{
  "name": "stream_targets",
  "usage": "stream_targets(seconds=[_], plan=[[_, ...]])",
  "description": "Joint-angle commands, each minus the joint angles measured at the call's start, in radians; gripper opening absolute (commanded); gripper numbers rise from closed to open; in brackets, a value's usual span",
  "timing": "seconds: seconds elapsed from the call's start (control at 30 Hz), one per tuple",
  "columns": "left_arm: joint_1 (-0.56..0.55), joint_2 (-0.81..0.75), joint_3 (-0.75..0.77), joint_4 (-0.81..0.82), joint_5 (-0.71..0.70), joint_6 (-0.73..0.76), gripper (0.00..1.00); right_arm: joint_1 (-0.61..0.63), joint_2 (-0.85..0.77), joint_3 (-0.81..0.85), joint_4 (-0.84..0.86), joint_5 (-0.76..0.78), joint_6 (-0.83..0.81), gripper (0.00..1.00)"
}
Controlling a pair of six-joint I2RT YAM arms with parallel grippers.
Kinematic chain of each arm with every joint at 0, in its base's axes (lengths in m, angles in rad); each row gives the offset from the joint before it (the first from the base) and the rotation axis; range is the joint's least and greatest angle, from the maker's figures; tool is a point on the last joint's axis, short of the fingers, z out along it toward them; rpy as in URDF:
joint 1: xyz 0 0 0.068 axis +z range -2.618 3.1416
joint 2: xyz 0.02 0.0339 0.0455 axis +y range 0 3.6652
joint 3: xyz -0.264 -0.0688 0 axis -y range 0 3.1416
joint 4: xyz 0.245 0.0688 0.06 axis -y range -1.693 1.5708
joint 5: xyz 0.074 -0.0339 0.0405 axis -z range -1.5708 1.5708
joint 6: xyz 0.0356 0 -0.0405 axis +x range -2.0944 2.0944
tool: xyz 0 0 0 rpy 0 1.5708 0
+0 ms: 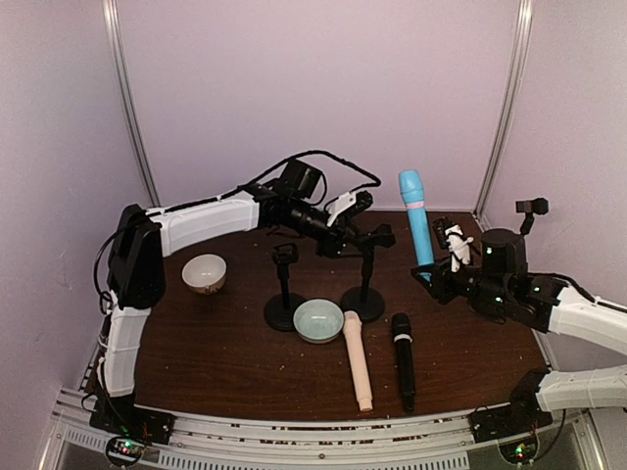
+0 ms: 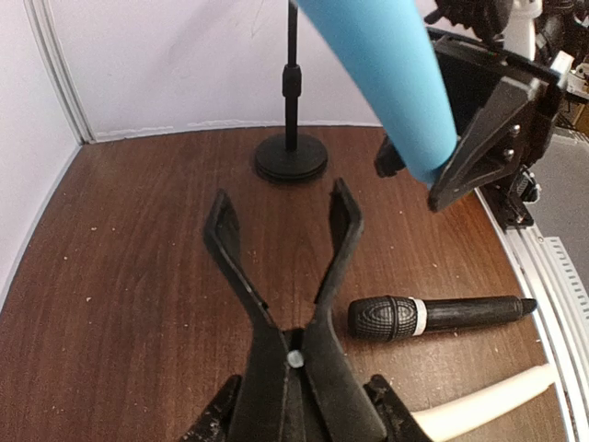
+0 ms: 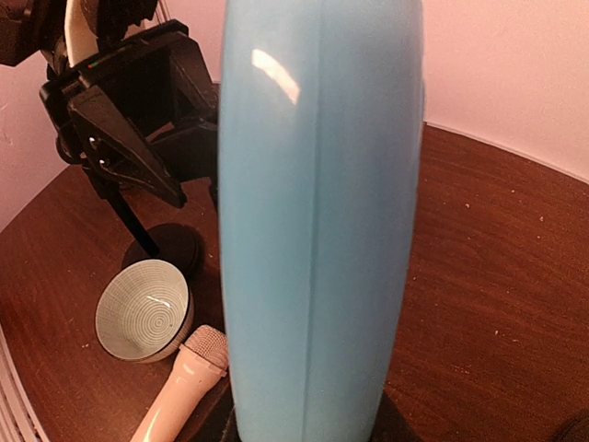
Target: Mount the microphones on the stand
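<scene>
Blue microphone (image 1: 416,220) upright; pink microphone (image 1: 358,360) and black microphone (image 1: 403,359) lie flat, parallel.

No text, label, brand, number or sign can be read in any of the three views.
</scene>
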Motion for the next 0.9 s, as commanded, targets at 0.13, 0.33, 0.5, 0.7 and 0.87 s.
stream_targets(seconds=[0.13,0.33,0.5,0.7,0.87], plan=[[0.010,-0.063,-0.019,0.132,0.121,0.006,0.00,-0.007,0.109,0.004,0.214,-0.003,-0.036,0.00],[0.010,-0.064,-0.026,0.144,0.151,0.015,0.00,-0.007,0.179,0.021,0.268,-0.032,-0.063,0.00],[0.012,-0.061,-0.028,0.191,0.210,-0.028,0.00,-0.006,0.243,0.028,0.319,-0.065,-0.066,0.00],[0.017,-0.046,-0.001,0.206,0.276,-0.077,0.00,-0.006,0.308,0.035,0.364,-0.095,-0.087,0.00],[0.017,-0.048,0.025,0.171,0.302,-0.074,0.00,-0.005,0.335,0.053,0.342,-0.108,-0.140,0.00]])
